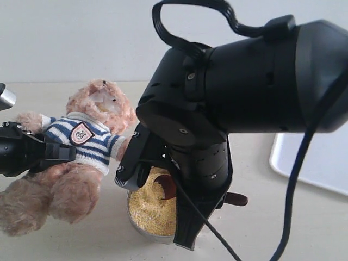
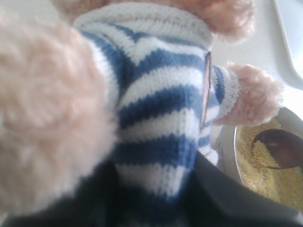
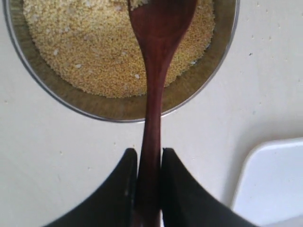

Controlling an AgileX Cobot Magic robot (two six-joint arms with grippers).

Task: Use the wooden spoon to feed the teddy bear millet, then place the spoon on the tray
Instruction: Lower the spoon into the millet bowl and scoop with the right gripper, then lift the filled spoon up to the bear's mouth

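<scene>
Yellow millet [image 3: 85,47], fine and loose, could be spilled onto the pale table [image 3: 57,156] should the smooth, dark reddish-brown wooden spoon [image 3: 158,61] be tilted in lifting. Its slim handle is clamped between the black right fingers [image 3: 118,189], its round bowl held above the grains heaped in a shallow steel bowl [image 3: 113,111]. Just beside, the fluffy light-brown teddy bear [image 1: 89,138] in a striped knit shirt is gripped by the left fingers [image 1: 54,153]; the flat white tray [image 1: 321,157] lies nearby

Cream tabletop [image 1: 315,228], faintly speckled; pale wall [image 1: 70,38] behind; round steel bowl [image 3: 109,106] resting on tabletop.
</scene>
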